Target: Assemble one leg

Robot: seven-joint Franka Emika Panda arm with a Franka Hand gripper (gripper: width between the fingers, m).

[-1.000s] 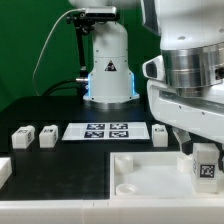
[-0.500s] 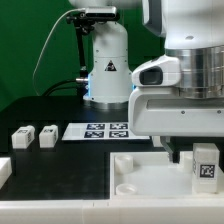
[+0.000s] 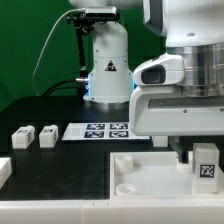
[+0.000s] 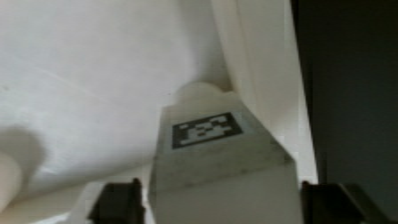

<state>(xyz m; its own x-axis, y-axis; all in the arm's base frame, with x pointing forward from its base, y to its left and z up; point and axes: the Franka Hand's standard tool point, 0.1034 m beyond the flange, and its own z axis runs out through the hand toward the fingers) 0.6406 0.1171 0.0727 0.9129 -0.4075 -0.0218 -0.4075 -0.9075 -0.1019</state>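
The leg (image 3: 206, 163) is upright between the closing fingers of the gripper (image 3: 203, 158), over the white tray (image 3: 140, 180) near the worktop's front edge, at the exterior view's right.

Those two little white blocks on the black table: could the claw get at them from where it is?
Probably yes. The two loose legs lie in the open with nothing over them. But the claw seems to be closing on another leg at the tray.
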